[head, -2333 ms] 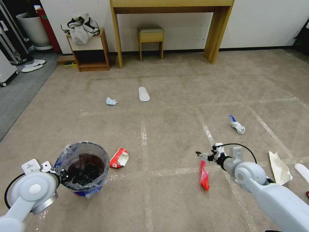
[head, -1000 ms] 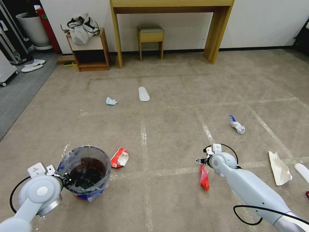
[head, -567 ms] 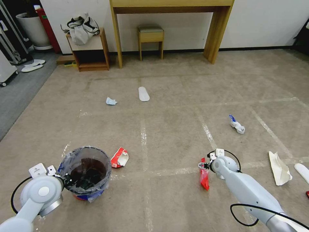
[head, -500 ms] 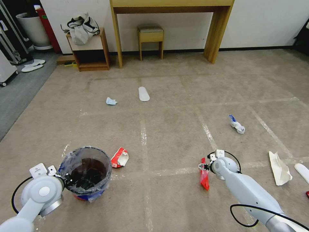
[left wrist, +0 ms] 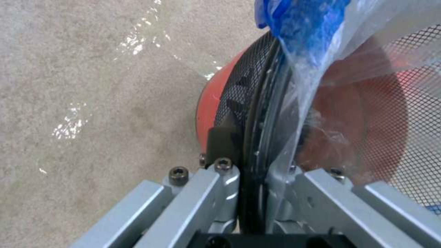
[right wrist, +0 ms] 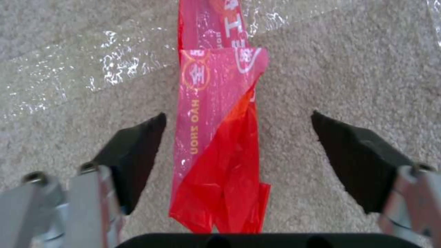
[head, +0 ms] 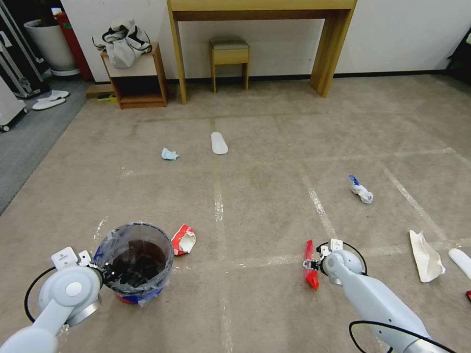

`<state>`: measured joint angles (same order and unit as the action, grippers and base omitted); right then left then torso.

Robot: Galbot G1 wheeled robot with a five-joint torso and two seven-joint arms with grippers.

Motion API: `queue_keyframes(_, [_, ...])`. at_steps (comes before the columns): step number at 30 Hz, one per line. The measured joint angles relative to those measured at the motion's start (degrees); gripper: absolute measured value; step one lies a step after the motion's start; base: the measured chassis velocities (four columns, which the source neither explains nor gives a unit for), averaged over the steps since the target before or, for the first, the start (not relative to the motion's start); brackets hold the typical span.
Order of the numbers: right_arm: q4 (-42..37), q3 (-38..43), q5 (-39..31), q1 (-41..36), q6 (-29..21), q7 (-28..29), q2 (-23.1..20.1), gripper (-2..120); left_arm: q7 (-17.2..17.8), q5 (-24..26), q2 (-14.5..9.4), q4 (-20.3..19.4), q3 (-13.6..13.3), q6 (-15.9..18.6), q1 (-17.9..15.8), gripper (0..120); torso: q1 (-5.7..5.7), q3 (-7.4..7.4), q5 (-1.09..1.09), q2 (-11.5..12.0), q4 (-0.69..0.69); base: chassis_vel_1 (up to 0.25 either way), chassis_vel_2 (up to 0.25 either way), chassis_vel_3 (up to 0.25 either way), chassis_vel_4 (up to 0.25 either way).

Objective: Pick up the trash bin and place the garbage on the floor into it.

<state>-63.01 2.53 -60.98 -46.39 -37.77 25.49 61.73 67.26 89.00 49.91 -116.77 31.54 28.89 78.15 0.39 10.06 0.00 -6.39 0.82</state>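
A: Left gripper clenched on trash bin rim, bin near the floor.
B: Right gripper, jaws released, straddles red wrapper. Flat film; pads may slide over, seemingly.

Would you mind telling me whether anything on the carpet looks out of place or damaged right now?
Litter is strewn over the beige carpet: a crushed red-and-white carton beside the trash bin, a crumpled face mask, a stray white slipper, and a twisted red wrapper between the right gripper fingers.
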Motion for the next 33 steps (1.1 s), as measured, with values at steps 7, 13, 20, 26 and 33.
queue_keyframes(7, [-0.08,0.26,-0.02,-0.38,0.31,0.02,0.24,65,-0.09,-0.45,0.19,0.11,-0.45,-0.16,-0.17,1,0.00,0.00,0.00,0.00,0.00,0.000,0.000,0.000,0.000])
queue_keyframes(13, [-0.05,0.30,-0.17,-0.54,0.54,0.12,0.39,57,-0.50,-0.73,0.14,0.14,-0.68,-0.37,-0.49,1,0.00,0.00,0.00,0.00,0.00,0.000,0.000,0.000,0.000])
queue_keyframes(20, [-0.04,0.32,-0.57,-0.92,1.01,0.32,1.31,31,-1.00,-1.49,0.35,0.16,-1.48,-0.76,-0.73,1,0.00,0.00,0.00,0.00,0.00,0.000,0.000,0.000,0.000])
queue_keyframes(26, [0.01,0.09,-1.11,-0.87,1.22,0.51,1.83,10,-1.33,-1.89,0.39,0.07,-1.57,-1.20,-0.86,1,0.00,0.00,0.00,0.00,0.00,0.000,0.000,0.000,0.000])
queue_keyframes(33, [-0.55,0.00,-2.01,-0.45,1.25,0.75,1.96,0,-1.58,-2.20,0.09,-0.02,-1.50,-1.34,-0.78,1,0.00,0.00,0.00,0.00,0.00,0.000,0.000,0.000,0.000])
